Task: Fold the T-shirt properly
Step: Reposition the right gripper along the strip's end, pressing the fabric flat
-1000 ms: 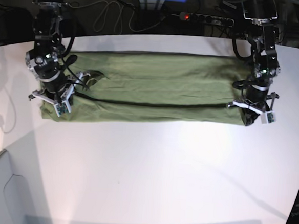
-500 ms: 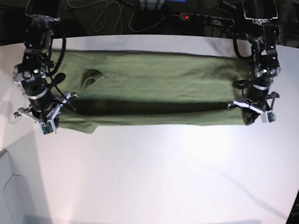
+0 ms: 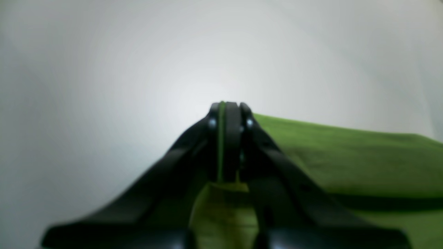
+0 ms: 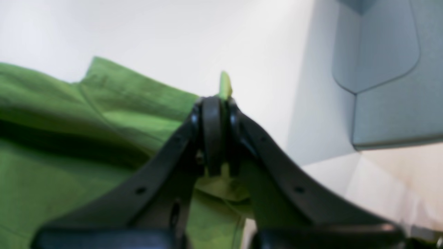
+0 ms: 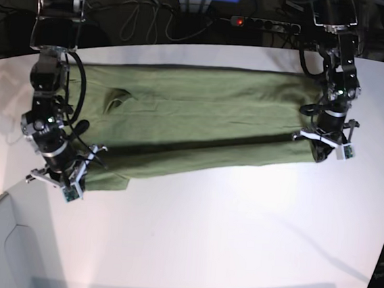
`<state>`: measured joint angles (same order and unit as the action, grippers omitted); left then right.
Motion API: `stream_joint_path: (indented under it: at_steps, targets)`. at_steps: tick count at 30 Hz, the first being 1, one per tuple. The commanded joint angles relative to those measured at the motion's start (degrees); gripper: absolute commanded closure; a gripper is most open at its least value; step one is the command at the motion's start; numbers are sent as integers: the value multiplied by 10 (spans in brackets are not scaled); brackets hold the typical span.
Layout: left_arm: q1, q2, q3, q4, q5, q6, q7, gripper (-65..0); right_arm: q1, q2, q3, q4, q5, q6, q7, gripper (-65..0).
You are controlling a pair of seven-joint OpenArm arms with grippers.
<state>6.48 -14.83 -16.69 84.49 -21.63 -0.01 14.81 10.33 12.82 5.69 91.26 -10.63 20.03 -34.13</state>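
Both sets of fingers [image 3: 226,138] [image 4: 214,135] clamped on T-shirt [image 5: 201,112] hem corners; cloth soft, light, sags between fingers.

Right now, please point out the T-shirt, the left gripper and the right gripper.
T-shirt [image 5: 200,115], base view, middle of the cloth.
left gripper [image 3: 226,110], left wrist view, closed fingertips pinching cloth.
right gripper [image 4: 216,103], right wrist view, closed fingertips pinching cloth.

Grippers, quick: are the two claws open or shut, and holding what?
Left gripper: shut on the T-shirt.
Right gripper: shut on the T-shirt.
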Motion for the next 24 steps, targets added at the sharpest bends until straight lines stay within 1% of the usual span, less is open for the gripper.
stream_joint_path:
  at_steps: [1, 4, 5, 8, 9, 16, 19, 24]
  targets:
    - [-8, -9, -3, 8, 1, 0, -16, 0, 18, 6, 2, 6, 0, 8, 13, 0]
    - [-8, -9, -3, 8, 1, 0, -16, 0, 29, 6, 2, -10, 0, 14, 14, -1]
    - [-8, -9, -3, 8, 1, 0, -16, 0, 35, 6, 2, -21, 0, 26, 14, -1]
    - [-8, -10, -3, 8, 1, 0, -16, 0, 61, 4, 2, -56, 0, 86, 15, 0]
    - [-8, -10, -3, 8, 2, 0, -16, 0, 67, 4, 2, -63, 0, 96, 20, 0]
    - [-8, -10, -3, 8, 2, 0, -15, 0, 84, 6, 2, -100, 0, 99, 88, 0]
    - [-8, -10, -3, 8, 2, 0, -14, 0, 90, 2, 2, -116, 0, 99, 97, 0]
    - [-9, -10, -3, 8, 2, 0, -13, 0, 80, 4, 7, -114, 0, 99, 98, 0]
